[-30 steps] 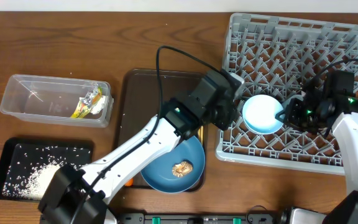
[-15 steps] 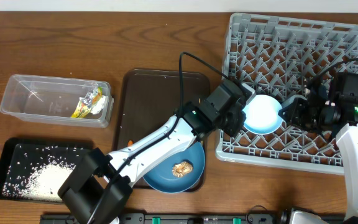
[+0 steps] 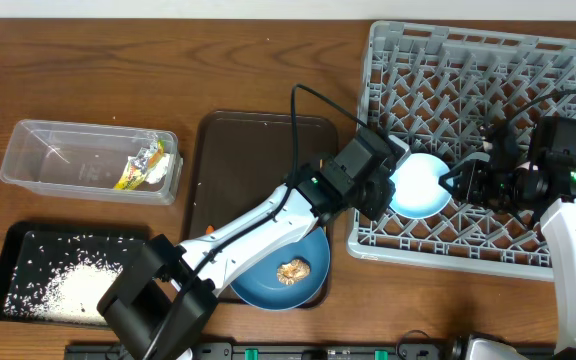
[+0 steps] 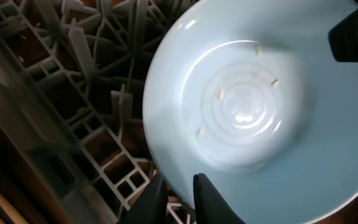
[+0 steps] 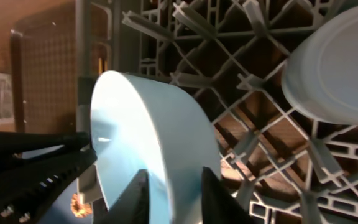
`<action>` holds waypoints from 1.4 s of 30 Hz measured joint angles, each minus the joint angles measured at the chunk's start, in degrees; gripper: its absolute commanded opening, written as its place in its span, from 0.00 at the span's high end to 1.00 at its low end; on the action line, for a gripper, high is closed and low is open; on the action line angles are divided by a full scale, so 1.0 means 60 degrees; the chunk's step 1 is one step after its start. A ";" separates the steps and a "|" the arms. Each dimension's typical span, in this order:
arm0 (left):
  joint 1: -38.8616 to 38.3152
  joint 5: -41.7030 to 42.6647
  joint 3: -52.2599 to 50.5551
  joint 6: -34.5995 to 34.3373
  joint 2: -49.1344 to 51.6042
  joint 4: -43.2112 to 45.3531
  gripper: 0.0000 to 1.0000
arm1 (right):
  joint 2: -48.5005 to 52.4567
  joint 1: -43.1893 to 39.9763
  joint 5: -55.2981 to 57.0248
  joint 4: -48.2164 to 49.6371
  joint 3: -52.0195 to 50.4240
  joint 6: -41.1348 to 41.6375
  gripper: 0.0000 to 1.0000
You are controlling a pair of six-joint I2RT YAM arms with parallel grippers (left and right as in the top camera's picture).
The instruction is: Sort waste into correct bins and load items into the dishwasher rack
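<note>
Two grippers share one light blue bowl [image 3: 423, 183], at the lower-left part of the grey rack [image 3: 468, 70]. Near rim pinched by left gripper [image 4: 178, 183]; opposite wall clamped in right gripper [image 5: 174, 177].

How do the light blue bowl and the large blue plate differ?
The light blue bowl stands tilted in the grey plastic rack; the large round blue plate lies flat on the dark brown serving tray. The bowl is paler. The plate carries a brown food lump; the bowl only specks. Both are round.
</note>
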 measured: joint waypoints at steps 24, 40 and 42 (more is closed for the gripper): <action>0.0007 -0.0284 0.0000 0.0000 0.0000 -0.0004 0.83 | -0.0033 -0.0474 -0.1676 -0.0080 -0.0022 -0.0962 0.07; 0.0007 -0.0288 0.0000 0.0000 0.0000 -0.0004 0.83 | -0.0036 -0.0328 -0.1730 0.0860 -0.1730 0.0204 0.39; 0.0007 -0.0288 0.0000 0.0000 0.0000 -0.0004 0.83 | -0.0036 -0.0328 -0.1982 0.0907 -0.1738 0.0120 0.41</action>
